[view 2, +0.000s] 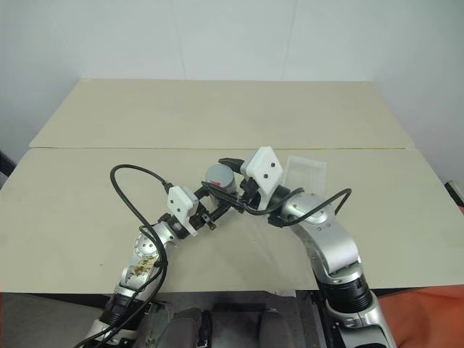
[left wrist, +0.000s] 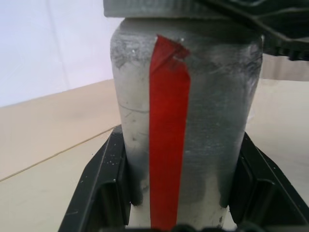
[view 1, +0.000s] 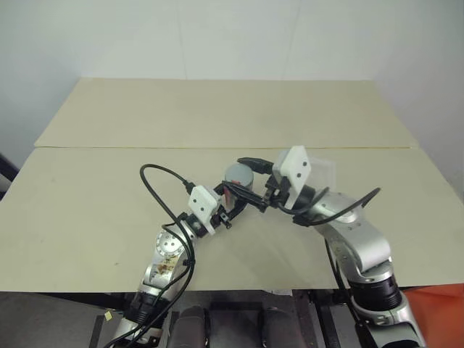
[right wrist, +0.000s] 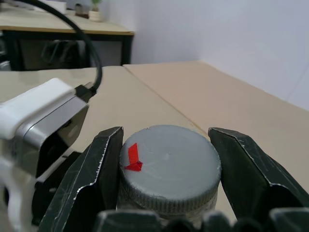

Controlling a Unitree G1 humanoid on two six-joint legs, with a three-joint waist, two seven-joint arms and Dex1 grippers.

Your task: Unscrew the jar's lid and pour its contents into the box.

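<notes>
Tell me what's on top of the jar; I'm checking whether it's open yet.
The grey lid still sits on the jar, with the right gripper shut on its rim. The left gripper holds the jar's body. The contents are hidden by the lid and the opaque wall.

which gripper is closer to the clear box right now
Right. The right gripper, shut on the lid, sits just beside the box. The left gripper clamps the jar body from the far side, with the jar between it and the box.

grey jar (left wrist: 203, 121) w/ red stripe, grey lid (right wrist: 169, 166), beige table (view 1: 109, 210).
</notes>
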